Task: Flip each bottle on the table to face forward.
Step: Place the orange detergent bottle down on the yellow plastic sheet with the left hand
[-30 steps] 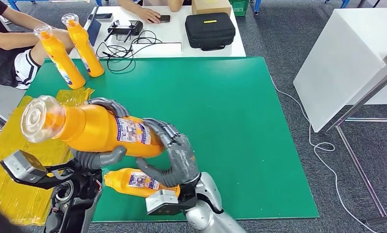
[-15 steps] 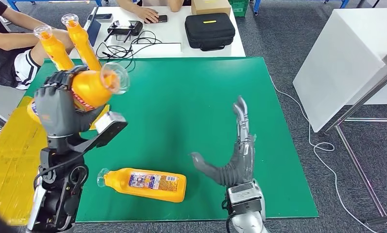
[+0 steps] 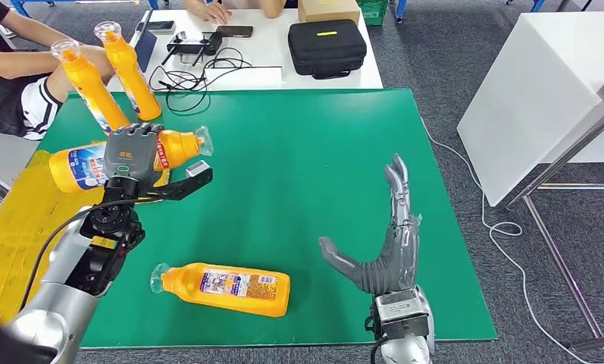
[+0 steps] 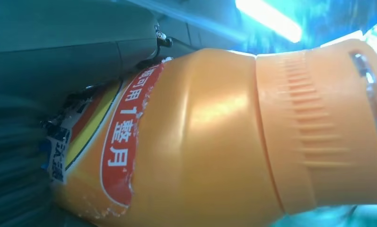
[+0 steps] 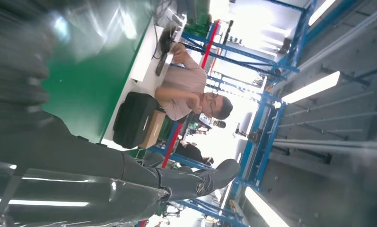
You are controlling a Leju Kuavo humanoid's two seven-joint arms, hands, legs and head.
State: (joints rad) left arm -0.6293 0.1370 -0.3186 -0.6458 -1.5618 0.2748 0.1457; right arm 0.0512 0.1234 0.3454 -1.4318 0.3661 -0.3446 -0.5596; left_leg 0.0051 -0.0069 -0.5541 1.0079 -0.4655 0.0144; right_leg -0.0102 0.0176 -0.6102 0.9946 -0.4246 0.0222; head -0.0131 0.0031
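My left hand [image 3: 132, 155] grips an orange bottle [image 3: 80, 164] lying sideways above the left part of the green mat [image 3: 306, 152], its clear cap toward the mat's middle. Up close in the left wrist view, that bottle [image 4: 214, 137] shows its red label and ribbed neck against my left hand [image 4: 44, 71]. A second orange bottle [image 3: 226, 288] lies on its side near the mat's front edge, cap to the left. Two more orange bottles [image 3: 124, 72] stand upright at the far left corner. My right hand [image 3: 386, 246] hovers open over the mat's right front, fingers spread, also seen as the right hand [image 5: 82, 170] in its wrist view.
A yellow sheet [image 3: 14, 235] lies left of the mat. Behind the mat a white table [image 3: 272, 53] carries a black case [image 3: 327, 47], cables and phones, with people seated around it. A white box-shaped table [image 3: 541, 91] stands to the right.
My left hand carried the bottle from both hands to the left and turned it sideways. My right hand let go, opened and moved right.
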